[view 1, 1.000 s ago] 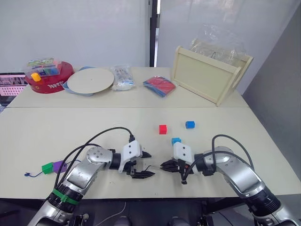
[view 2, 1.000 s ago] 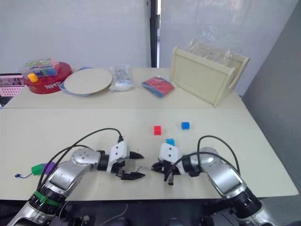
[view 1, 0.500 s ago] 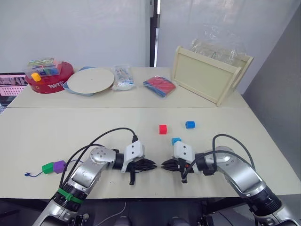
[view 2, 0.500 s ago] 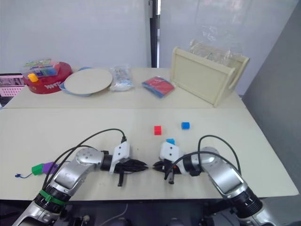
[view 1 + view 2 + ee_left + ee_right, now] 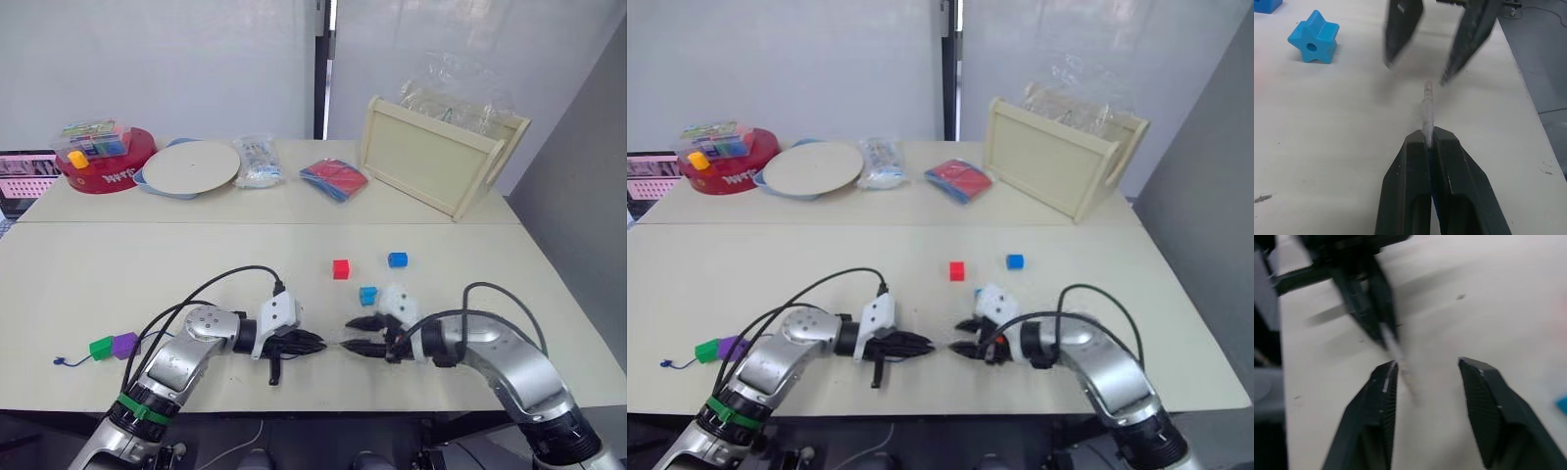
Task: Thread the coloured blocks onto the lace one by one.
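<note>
Lace [image 5: 1427, 110] tip's pinched in your left gripper [image 5: 312, 343], right gripper [image 5: 360, 335] spread wide just ahead of it. Green [image 5: 100, 348] and purple [image 5: 124, 344] blocks look threaded; red [image 5: 340, 268], dark blue [image 5: 396, 259] and light blue [image 5: 367, 295] wait loose on the table.

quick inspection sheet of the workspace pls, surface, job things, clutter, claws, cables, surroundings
surface: pale table, a second one butted behind it.
job's things: lace pale tip pinched in the left claw; green block and purple block side by side near the lace's end at the left; red block, dark blue block and light blue block loose.
clutter: red round tub, plate, clear packet, red-blue packet, wooden tray.
claws: left shut on the lace tip; right claw open, facing the tip.
cables: black ones looping over both arms.
surroundings: white wall behind.
</note>
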`<state>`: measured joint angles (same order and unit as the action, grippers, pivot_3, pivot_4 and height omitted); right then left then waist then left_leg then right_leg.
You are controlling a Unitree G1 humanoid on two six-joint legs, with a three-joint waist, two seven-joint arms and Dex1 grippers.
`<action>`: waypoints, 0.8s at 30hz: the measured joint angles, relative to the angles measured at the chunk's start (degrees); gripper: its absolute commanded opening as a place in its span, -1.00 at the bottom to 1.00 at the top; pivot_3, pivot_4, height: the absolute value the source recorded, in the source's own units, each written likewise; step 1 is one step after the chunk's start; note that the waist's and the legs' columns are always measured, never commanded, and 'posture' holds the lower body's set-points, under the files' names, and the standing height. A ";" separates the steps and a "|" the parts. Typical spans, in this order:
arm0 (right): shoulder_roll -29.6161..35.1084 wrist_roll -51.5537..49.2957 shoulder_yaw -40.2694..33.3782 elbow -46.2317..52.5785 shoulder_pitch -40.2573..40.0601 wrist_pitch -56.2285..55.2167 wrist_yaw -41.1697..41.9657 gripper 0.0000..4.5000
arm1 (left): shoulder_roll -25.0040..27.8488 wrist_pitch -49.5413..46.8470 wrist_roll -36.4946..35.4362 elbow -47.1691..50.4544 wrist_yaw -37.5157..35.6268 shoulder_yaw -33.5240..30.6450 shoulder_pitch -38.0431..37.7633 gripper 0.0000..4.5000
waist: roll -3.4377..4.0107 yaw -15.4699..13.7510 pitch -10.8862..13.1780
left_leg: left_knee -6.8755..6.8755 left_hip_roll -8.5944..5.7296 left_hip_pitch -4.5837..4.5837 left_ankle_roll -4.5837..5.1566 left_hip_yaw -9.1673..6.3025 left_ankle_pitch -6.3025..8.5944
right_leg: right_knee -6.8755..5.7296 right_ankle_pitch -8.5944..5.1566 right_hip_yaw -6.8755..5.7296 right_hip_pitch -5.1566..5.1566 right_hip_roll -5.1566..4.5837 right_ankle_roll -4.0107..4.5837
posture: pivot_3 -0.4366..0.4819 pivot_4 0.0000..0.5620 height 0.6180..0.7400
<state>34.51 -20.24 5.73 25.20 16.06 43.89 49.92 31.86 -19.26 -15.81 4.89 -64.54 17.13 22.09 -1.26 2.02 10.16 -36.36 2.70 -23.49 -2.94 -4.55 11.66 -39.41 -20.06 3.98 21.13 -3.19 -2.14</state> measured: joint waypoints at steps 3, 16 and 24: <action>-2.85 -2.55 -6.69 0.67 -3.44 2.96 -5.29 0.67 | 0.27 -0.19 -0.01 0.11 -0.02 -0.18 -0.24 -1.00 | 0.00 -0.12 0.00 | 0.00 -0.01 0.00 0.00 0.01 0.00 | 0.00 0.00 0.01 0.00 -0.01 0.00 | -0.05 -0.47 1.00; -19.62 7.47 -12.91 -13.45 6.57 1.11 -37.11 0.67 | 0.13 -0.77 -0.03 0.48 -0.11 -0.19 -0.25 -1.00 | 0.05 0.47 -0.02 | 0.07 -0.02 0.07 -0.03 0.03 -0.02 | -0.10 0.00 0.06 0.03 -0.02 0.00 | -0.05 -0.47 1.00; -22.70 11.78 -11.36 -25.49 13.59 -5.16 -43.24 0.67 | -0.10 -0.80 -0.02 0.44 0.02 -0.21 -0.21 -1.00 | 0.06 0.50 -0.02 | 0.10 -0.03 0.09 -0.03 0.03 -0.02 | -0.12 0.00 0.06 0.05 -0.02 0.00 | -0.05 -0.47 1.00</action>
<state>11.81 -8.46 -5.63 -0.29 29.64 38.74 6.68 31.75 -20.06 -15.82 5.33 -64.52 16.92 21.89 -1.19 2.53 10.14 -36.26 2.67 -23.40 -2.96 -4.51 11.64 -39.52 -20.06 4.04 21.18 -3.22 -2.14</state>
